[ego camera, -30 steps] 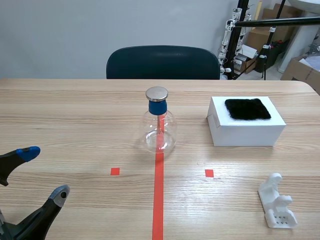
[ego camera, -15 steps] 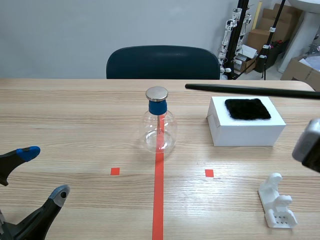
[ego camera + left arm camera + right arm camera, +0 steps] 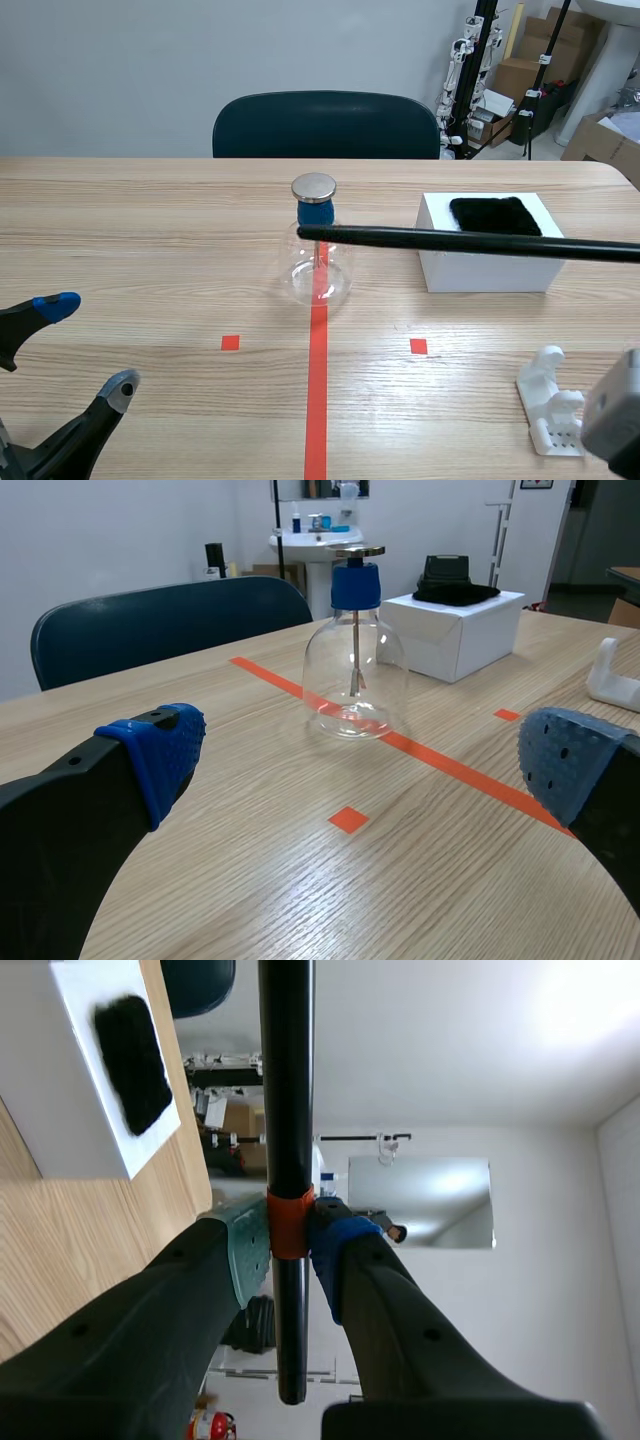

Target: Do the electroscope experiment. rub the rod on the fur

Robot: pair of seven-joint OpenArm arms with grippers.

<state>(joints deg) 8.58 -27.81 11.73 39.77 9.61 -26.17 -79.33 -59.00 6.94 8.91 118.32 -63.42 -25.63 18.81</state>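
A long black rod (image 3: 460, 241) hangs level over the table, its tip in front of the glass electroscope flask (image 3: 318, 262) with the blue neck and metal cap. In the scene view it crosses the white box (image 3: 490, 268) just below the black fur patch (image 3: 494, 215); whether they touch I cannot tell. In the right wrist view my right gripper (image 3: 288, 1250) is shut on the rod (image 3: 286, 1080) at its orange band, with the fur (image 3: 132, 1060) to one side. My left gripper (image 3: 88, 345) stands open low at the near left, with the flask (image 3: 352, 670) ahead of it.
A white plastic stand (image 3: 553, 405) lies at the near right, next to a grey part of the right arm (image 3: 612, 420). A dark chair (image 3: 325, 125) stands behind the table's far edge. Boxes and tripods fill the back right.
The rod has come down from the top of the scene view to flask height, its tip swinging left. The right arm has dropped into the near right corner. The left arm has kept still.
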